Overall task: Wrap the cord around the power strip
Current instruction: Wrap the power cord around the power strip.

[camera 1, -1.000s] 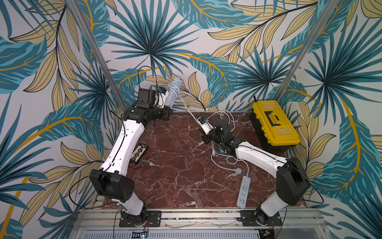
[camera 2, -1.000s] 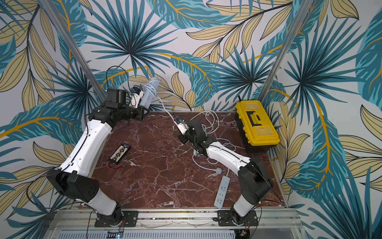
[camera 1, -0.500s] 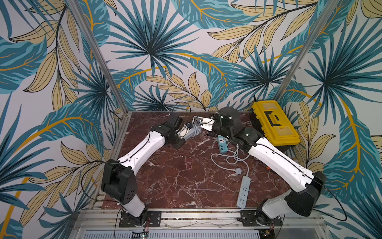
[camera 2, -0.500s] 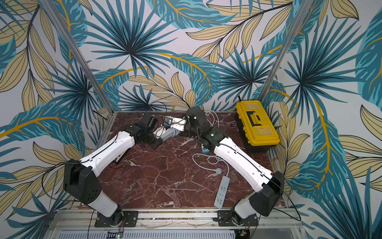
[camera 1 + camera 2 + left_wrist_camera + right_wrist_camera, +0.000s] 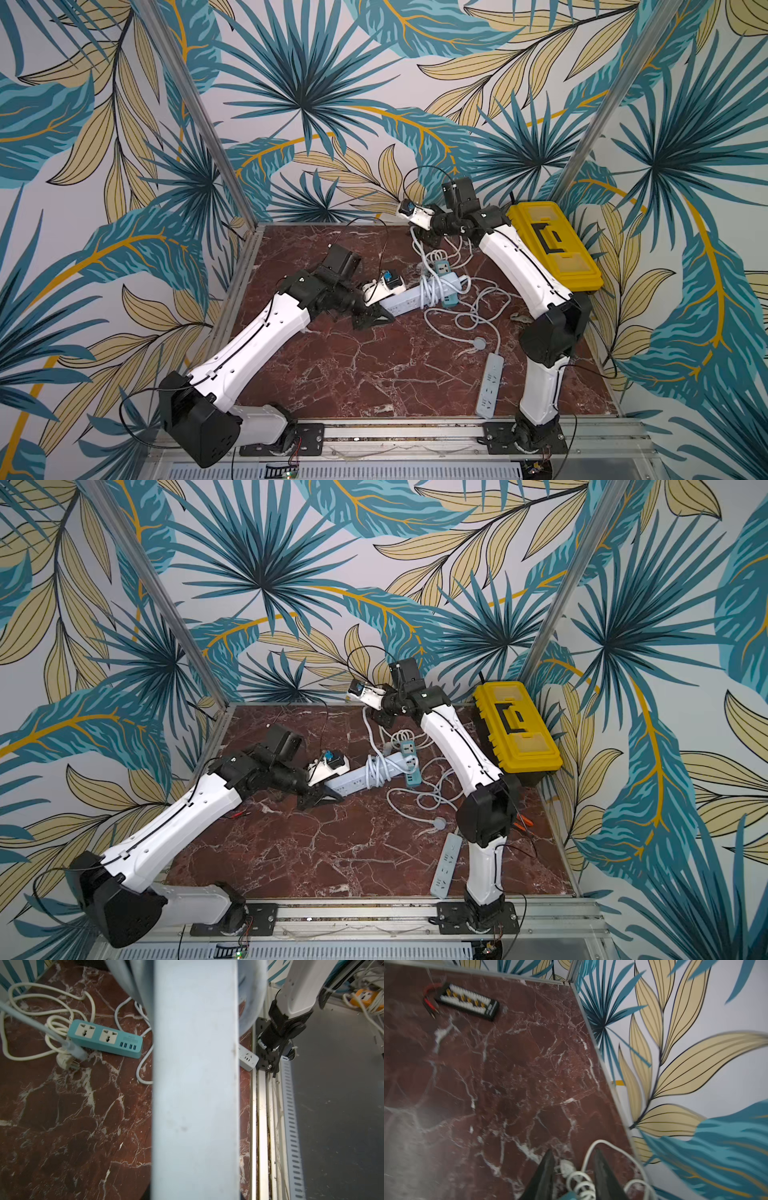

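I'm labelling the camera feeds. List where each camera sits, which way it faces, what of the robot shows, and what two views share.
Top views: high in front, looking down on the marble table; left arm and right arm whole.
Left wrist: looks along the held power strip; only the right arm's base shows.
Right wrist: looks across the table at the wall; its open fingers straddle a white cord.
Shared: teal strip, top views and left wrist.

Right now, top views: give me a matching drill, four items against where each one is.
Items:
1 toolbox
2 teal strip
3 white strip
4 wrapped strip

Places:
a near the table front edge
b in the left gripper
c at the table's right edge
d flat among loose cords

Pairs: 1c, 2d, 3a, 4b.
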Controlling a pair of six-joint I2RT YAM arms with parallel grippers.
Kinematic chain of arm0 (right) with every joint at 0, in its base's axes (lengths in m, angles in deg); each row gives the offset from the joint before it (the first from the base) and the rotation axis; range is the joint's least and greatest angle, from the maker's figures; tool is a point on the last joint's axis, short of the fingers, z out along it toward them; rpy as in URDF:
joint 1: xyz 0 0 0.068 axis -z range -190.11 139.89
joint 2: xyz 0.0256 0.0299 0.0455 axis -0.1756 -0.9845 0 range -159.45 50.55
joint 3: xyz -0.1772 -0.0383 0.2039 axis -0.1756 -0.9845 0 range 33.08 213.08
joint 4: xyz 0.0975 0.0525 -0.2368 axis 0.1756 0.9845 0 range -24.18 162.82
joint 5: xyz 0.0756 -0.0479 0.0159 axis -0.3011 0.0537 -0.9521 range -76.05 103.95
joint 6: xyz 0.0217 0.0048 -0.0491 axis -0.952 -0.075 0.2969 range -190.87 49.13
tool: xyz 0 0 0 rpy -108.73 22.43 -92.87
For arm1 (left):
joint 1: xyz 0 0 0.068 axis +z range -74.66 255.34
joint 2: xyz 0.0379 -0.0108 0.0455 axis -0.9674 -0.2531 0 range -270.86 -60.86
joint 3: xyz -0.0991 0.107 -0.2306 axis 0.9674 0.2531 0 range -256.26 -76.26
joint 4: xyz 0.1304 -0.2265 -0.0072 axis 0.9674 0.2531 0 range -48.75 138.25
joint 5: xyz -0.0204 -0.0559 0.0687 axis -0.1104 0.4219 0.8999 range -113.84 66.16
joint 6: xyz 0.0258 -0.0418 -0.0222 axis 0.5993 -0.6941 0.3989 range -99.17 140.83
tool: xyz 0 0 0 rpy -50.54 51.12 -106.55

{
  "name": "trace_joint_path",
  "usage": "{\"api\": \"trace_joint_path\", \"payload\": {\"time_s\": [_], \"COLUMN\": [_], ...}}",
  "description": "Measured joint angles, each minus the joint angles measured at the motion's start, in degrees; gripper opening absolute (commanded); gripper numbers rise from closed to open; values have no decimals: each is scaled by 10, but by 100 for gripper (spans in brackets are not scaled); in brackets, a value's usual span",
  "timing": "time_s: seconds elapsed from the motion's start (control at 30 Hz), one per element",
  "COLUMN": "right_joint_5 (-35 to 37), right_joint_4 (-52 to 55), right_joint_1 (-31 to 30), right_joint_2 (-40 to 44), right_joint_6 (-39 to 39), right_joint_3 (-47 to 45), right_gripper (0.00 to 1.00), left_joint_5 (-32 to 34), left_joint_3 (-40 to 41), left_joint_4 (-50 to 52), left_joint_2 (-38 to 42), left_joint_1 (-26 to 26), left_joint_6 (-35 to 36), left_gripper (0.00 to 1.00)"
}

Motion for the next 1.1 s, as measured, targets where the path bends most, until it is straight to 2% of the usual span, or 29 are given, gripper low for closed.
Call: {"api": "trace_joint_path", "payload": {"time_s": [0.1, 0.27, 0.47, 0.53, 0.67, 0.77, 0.93, 1.1], "right_joint_5": [-60, -103, -78, -54, -12, 19, 74, 134], "right_joint_4": [-83, -275, -519, -566, -609, -618, -585, -500], "right_joint_1": [20, 21, 19, 19, 19, 16, -11, -58], "right_joint_2": [17, 57, 62, 62, 68, 91, 151, 228], "right_joint_6": [-75, -221, -396, -433, -483, -510, -509, -455], "right_joint_3": [-95, -278, -416, -448, -486, -511, -547, -573], "right_gripper": [56, 56, 52, 44, 22, 10, 0, 0], "left_joint_5": [-25, -40, -32, -28, 4, 49, 138, 238], "left_joint_3": [-36, -82, -88, -90, -105, -122, -138, -138], "left_joint_4": [0, -6, -31, -44, -70, -90, -120, -120], "left_joint_2": [0, -5, -8, -10, -20, -33, -67, -101], "left_joint_1": [2, 3, 11, 17, 29, 47, 113, 135], "left_joint_6": [-16, -50, -101, -124, -167, -215, -304, -308], "left_gripper": [0, 0, 0, 0, 0, 0, 0, 0]}}
